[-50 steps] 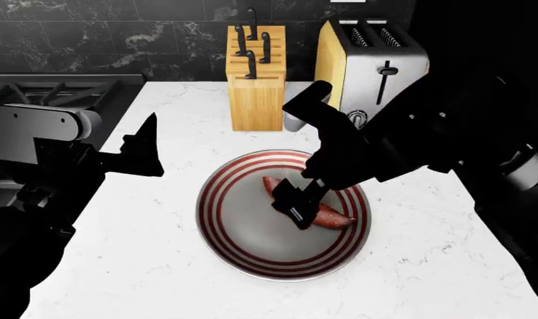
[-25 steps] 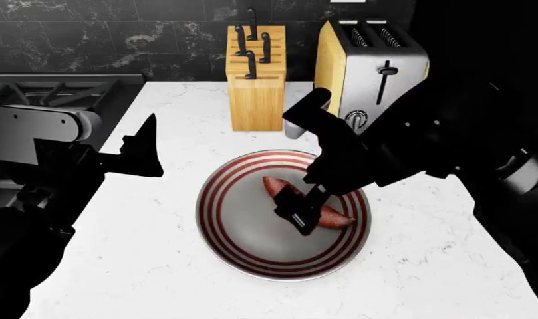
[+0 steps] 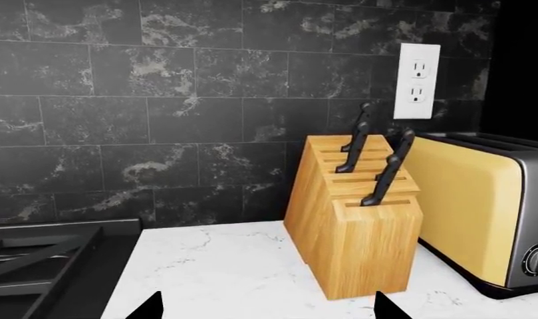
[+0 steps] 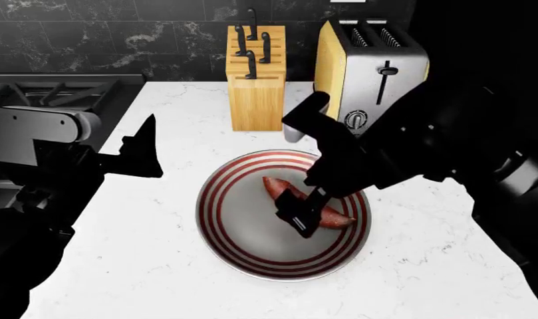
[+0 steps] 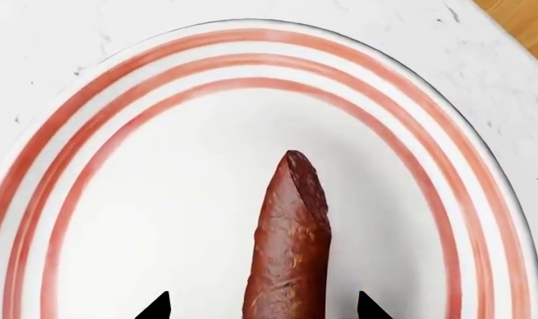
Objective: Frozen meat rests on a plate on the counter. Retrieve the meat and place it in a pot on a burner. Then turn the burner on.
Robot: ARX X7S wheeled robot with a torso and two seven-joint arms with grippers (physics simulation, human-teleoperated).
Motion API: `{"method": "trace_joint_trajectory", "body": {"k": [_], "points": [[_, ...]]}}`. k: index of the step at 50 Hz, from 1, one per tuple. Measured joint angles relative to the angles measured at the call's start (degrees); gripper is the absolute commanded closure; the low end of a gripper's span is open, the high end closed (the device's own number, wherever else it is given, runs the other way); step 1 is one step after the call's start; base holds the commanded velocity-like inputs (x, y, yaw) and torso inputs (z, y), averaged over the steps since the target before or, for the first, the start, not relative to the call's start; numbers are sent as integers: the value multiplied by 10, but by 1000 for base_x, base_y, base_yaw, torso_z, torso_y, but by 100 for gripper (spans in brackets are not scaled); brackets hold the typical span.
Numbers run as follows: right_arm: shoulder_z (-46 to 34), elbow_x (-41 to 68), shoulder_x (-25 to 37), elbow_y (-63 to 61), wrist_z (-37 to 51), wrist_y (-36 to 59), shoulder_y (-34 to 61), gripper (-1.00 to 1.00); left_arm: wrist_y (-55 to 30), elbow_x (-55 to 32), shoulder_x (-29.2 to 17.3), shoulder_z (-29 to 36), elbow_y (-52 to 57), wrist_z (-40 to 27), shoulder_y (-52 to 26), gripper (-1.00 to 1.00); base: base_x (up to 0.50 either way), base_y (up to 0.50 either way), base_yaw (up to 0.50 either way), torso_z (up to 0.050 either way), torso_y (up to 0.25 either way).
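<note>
The frozen meat point(image 4: 270, 185) point(image 5: 289, 246), a reddish-brown tapered piece, lies on the grey plate point(image 4: 242, 249) point(image 5: 118, 113) with red rings, on the white counter point(image 4: 144, 266). My right gripper point(image 4: 297, 214) point(image 5: 261, 310) is open, low over the plate, its fingertips point(image 5: 155, 307) on either side of the meat with a gap to each. My left gripper point(image 4: 144, 149) point(image 3: 261, 310) is open and empty over the counter left of the plate, facing the backsplash. The pot is out of view. A stove grate point(image 4: 47, 93) point(image 3: 38, 259) shows at the far left.
A wooden knife block point(image 4: 255, 76) point(image 3: 358, 219) stands behind the plate. A steel and yellow toaster point(image 4: 371, 66) point(image 3: 481, 212) stands to its right. The black stove top point(image 4: 64, 100) adjoins the counter's left edge. A wall socket point(image 3: 417, 81) sits on the dark tiled backsplash.
My right gripper has sunk slightly and shifted a little down the meat. The left arm, the plate and the meat have not moved.
</note>
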Motion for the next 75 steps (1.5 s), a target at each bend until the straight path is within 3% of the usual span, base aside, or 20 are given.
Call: {"method": "trace_joint_trajectory", "body": {"k": [34, 35, 56, 75], "points": [[-17, -1, 6, -7, -1, -6, -4, -100, 6, -2, -2, 2, -3, -2, 4, -100, 0, 0, 0, 0, 0], [-17, -1, 6, -7, -1, -6, -3, 100, 6, -2, -2, 2, -3, -2, 4, -100, 0, 0, 0, 0, 0], [-10, -5, 12, -21, 21, -25, -1, 100, 2, -10, -7, -2, 8, -10, 4, -100, 0, 0, 0, 0, 0], [47, 16, 39, -69, 92, -47, 3, 100, -10, -25, -14, -9, 35, -23, 1, -100, 0, 0, 0, 0, 0]]}}
